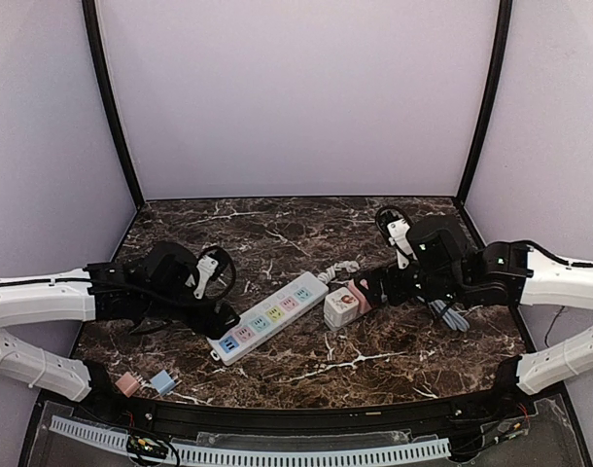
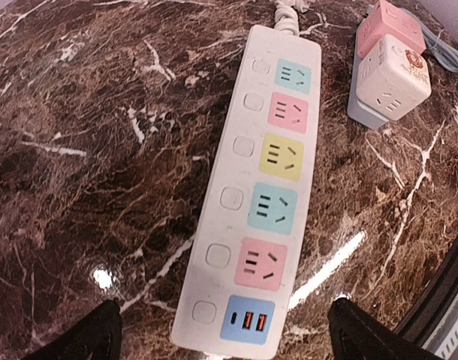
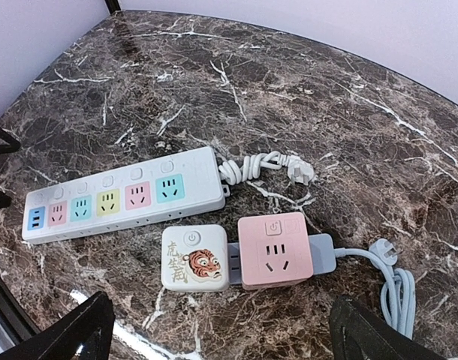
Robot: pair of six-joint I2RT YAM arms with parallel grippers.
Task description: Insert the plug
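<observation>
A white power strip (image 1: pixel 267 319) with several coloured sockets lies diagonally mid-table. Its white cord and plug (image 3: pixel 300 174) are coiled at its far end. My left gripper (image 1: pixel 222 321) is open and empty above the strip's USB end (image 2: pixel 245 321). Its fingers (image 2: pixel 86 334) stand wide on both sides of the strip. A white tiger cube adapter (image 3: pixel 195 259) and a pink cube adapter (image 3: pixel 274 249) sit on a grey base (image 3: pixel 323 253). The base's grey cable ends in a plug (image 3: pixel 383 251). My right gripper (image 3: pixel 221 334) is open and empty, just in front of the cubes.
A small pink block (image 1: pixel 128 383) and a small blue block (image 1: pixel 162 380) lie at the front left edge. The grey cable (image 1: pixel 450 316) bunches under my right arm. Purple walls and black posts enclose the marble table (image 1: pixel 306 233).
</observation>
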